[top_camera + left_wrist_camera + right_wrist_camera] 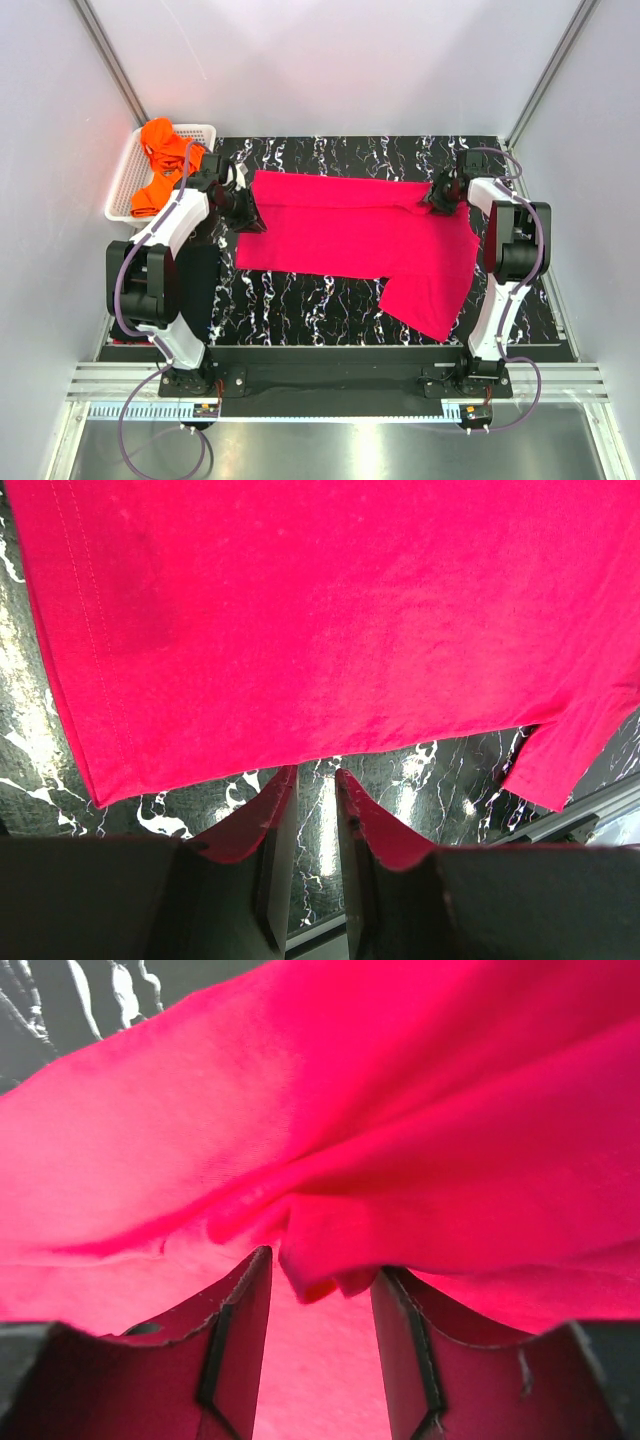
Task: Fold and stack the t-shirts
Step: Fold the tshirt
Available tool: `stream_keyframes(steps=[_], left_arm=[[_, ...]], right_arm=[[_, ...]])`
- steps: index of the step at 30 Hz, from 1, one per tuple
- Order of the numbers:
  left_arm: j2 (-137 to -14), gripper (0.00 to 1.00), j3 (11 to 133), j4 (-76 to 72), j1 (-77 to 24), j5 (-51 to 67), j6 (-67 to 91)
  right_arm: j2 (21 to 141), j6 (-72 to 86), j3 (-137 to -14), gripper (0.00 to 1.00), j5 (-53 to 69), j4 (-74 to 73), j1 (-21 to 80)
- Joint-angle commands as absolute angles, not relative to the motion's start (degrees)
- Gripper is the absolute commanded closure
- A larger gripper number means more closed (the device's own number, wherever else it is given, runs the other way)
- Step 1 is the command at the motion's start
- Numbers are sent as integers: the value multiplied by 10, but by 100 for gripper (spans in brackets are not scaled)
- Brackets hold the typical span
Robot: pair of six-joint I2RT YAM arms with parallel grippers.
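Left hand (pixel 315 772) first: it hovers well above the left edge of the pink t-shirt (pixel 350 230), fingers only narrowly parted and nothing between them. You can see the veined mat (pixel 330 155) straight through the gap, and the stitched hem lies just beyond the tips. Over to the right hand (pixel 322 1260), at the shirt's far right corner. Its fingers stand apart with a bunched ridge of pink cloth sitting right at the tips, and that ridge looks slack rather than pinched.

The shirt itself is spread across the middle of the desk, mostly flat, its long side running left to right. One flap (pixel 430 295) juts out toward the near right. More work waits at the far left, where the orange t-shirts (pixel 160 140) are heaped in the white basket (pixel 122 185).

By my reading this is the folding step, with the pink one's far side already folded over toward the middle. What comes next, I'd say, calls for flattening that ridge under the right hand and squaring off the near-right flap. After that, both hands need a firm pinch on one edge to carry it over evenly. The risk is catching a single layer and dragging the whole shirt askew.
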State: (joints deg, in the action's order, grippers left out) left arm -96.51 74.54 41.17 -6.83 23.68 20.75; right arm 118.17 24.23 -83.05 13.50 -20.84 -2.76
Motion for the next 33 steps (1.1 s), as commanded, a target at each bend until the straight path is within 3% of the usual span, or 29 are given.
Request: stream_keyframes(steps=[1,8,15,29,33], left_arm=[[-968,75,766,413,-65,247,199],[-969,75,766,413,-65,247,199],[-973,75,767,413,-63,248,199],[-987,75,759,399,-65,280,221],[-985,71,729,375,-72,293,234]], right_arm=[[1189,264,-847,50,179,-170,-25],[1185,282,-832,65,188,-154,-25],[1157,346,-804,100,220,-163,-30],[1071,583,-686,100,212,-200,-33],[1038,638,-639,89,217,-206,-33]])
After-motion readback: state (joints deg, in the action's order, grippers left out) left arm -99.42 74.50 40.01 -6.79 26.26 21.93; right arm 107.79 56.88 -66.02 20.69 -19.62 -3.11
